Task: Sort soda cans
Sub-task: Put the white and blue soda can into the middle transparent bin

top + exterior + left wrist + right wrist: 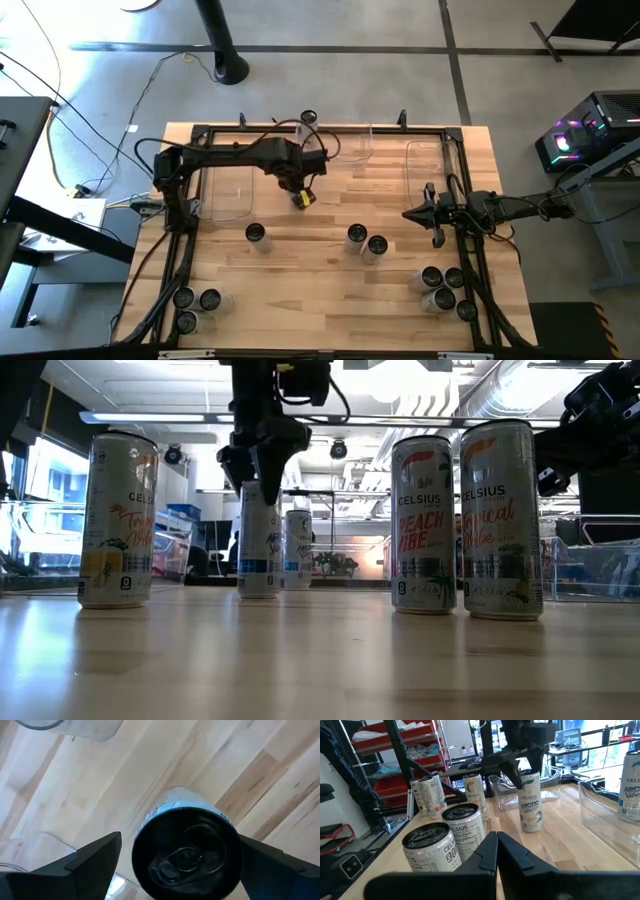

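**Hazards, from largest element to smallest.**

- Spanning the light wooden plank table [330,300].
- Lining its far edge from 10 to 2 o'clock with clear rectangular plastic bins [225,195], and so offering hard rims to strike should a carried can be travelling too low.
- Hanging the left gripper [262,472] just toward 11 o'clock from table centre, fingers spread wide and straddling, apparently not yet squeezing, the slim silvery-white soda can with dark round top [187,852].
- Risking, in judgement, a knock-over or sideways skid if one finger is meeting the wall before the other, the can being tall, narrow and light.
- Risking also a slip on the smooth printed metal if clamping too high near the rim.
- Parking the right gripper [410,214] at 3 o'clock, fingers pressed together on nothing, well apart from the work.

**Appearance of the task's things.**

- Standing upright on the planks between the left fingers, showing pull-tab and blue lettering.
- Standing likewise elsewhere as matching cans with differing labels:
  - a pair [366,240] and a single [257,234] near centre;
  - a trio [197,305] at 7 o'clock;
  - a cluster [445,292] at 5 o'clock.
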You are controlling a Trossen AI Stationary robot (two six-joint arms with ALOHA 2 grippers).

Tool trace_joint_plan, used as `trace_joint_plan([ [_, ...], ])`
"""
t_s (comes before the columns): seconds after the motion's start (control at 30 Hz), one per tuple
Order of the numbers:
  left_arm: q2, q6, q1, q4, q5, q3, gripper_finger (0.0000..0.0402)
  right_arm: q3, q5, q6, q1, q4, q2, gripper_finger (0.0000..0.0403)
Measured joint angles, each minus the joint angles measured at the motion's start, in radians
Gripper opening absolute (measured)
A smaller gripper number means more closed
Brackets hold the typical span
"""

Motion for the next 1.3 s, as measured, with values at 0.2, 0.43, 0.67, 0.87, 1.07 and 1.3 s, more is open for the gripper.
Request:
trace_joint_plan([
  [0.2, 0.0, -0.001, 0.025, 0.008, 0.025, 0.0, 0.0329, 0.0, 0.0, 0.0, 0.0, 0.0, 0.0, 0.0],
  [0.43, 0.0, 0.065, 0.036, 0.009, 0.074, 0.0, 0.0264, 0.0, 0.0, 0.0, 0.0, 0.0, 0.0, 0.0],
  [0.67, 0.002, 0.262, 0.043, -0.004, 0.086, 0.128, 0.0241, 0.0, 0.001, 0.0, 0.0, 0.0, 0.0, 0.0],
  [0.87, 0.002, 0.596, 0.061, -0.022, 0.005, 0.305, 0.0241, 0.0, 0.001, 0.0, 0.0, 0.0, 0.0, 0.0],
  [1.07, 0.0, 0.865, 0.102, -0.025, -0.049, 0.426, 0.0241, 0.0, 0.001, 0.0, 0.0, 0.0, 0.0, 0.0],
  [1.3, 0.001, 0.935, 0.242, -0.01, -0.022, 0.411, 0.0241, 0.0, 0.001, 0.0, 0.0, 0.0, 0.0, 0.0],
])
